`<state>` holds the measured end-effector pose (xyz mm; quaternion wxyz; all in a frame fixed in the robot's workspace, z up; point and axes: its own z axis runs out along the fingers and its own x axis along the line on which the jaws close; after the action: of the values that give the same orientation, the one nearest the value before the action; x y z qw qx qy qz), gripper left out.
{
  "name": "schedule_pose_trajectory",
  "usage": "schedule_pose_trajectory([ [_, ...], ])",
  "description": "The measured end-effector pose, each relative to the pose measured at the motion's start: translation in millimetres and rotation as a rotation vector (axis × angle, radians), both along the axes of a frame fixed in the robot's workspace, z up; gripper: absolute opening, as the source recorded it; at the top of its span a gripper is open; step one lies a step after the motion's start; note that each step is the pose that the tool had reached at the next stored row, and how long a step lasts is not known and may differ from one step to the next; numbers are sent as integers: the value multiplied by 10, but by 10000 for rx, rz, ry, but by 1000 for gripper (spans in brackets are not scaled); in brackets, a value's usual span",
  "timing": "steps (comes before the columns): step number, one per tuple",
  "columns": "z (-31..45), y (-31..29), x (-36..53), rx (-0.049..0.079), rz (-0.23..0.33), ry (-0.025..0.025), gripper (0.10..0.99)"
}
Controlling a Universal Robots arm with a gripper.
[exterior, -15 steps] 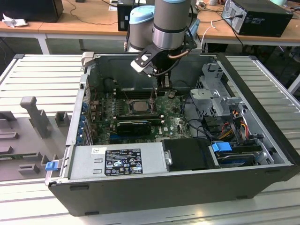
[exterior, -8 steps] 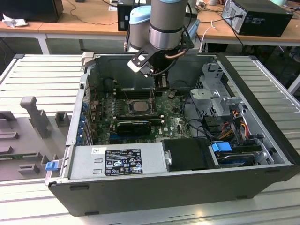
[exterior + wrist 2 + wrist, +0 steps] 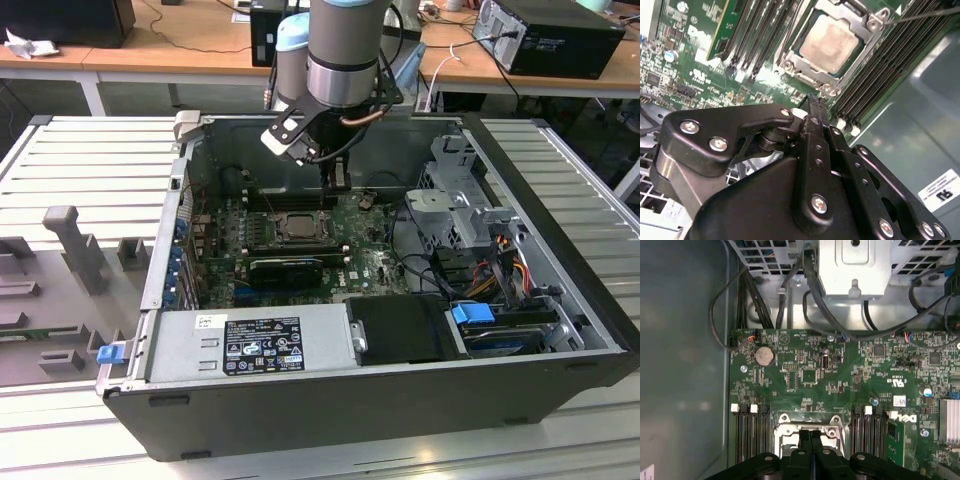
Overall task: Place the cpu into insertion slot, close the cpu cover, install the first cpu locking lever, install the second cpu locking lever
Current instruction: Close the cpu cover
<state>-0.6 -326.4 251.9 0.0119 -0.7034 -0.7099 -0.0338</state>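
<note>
The cpu (image 3: 832,42) lies with its silver top up in the insertion slot (image 3: 297,226) in the middle of the green motherboard (image 3: 840,385). The cpu cover (image 3: 802,65), a metal frame, lies down around the chip. A thin locking lever (image 3: 922,15) runs out from one corner of the frame. My gripper (image 3: 810,440) is shut with nothing between its black fingers (image 3: 812,112). It hangs just above the socket's edge (image 3: 790,426), at the far side of the slot in the exterior view, where the gripper (image 3: 336,182) hangs under the arm.
The board sits inside an open dark computer case (image 3: 560,230). Black memory slots (image 3: 750,432) flank the socket. A silver power supply (image 3: 250,345) lies at the near side, and a drive cage with cables (image 3: 470,215) at the exterior view's right. A coin battery (image 3: 764,356) sits on the board.
</note>
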Motion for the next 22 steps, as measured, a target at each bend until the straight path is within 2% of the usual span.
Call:
schedule_pose_trajectory([
  [2, -25, -1, -39, -2, 55, 4, 106],
  [5, -100, -1, -57, -3, 462, 9, 106],
  [7, -128, -1, -87, -1, 584, 50, 106],
  [8, -134, -1, -139, -2, 607, 69, 106],
  [22, -136, -1, -443, 0, 606, 69, 106],
])
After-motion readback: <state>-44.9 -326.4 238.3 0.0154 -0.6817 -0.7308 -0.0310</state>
